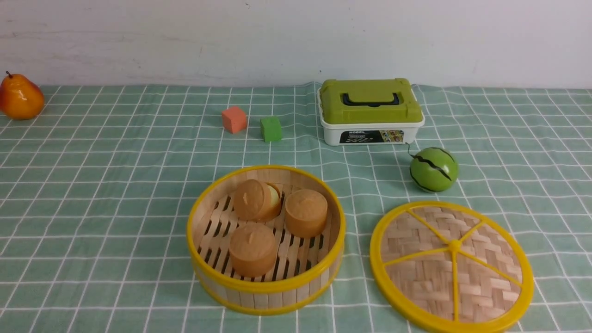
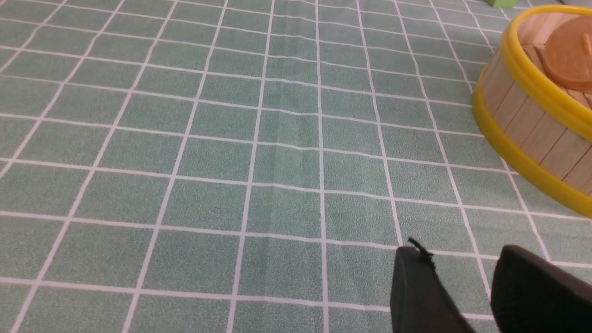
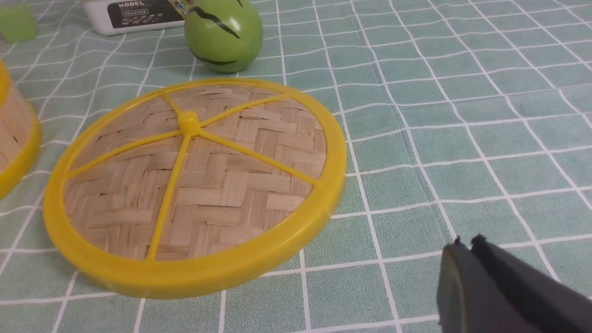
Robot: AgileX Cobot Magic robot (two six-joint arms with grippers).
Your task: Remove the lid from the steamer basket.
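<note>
Hovering low over the tablecloth (image 3: 462,115), the right gripper (image 3: 467,245) is closed and empty beside the lid (image 3: 194,185), the left gripper (image 2: 462,259) slightly parted near the steamer basket (image 2: 522,120).

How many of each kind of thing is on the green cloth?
Buns, in the steamer basket: 3
Blocks: 2
Toy fruits, pear and melon: 2
Steamer basket: 1
Lid: 1
Box: 1
Total: 10
</note>
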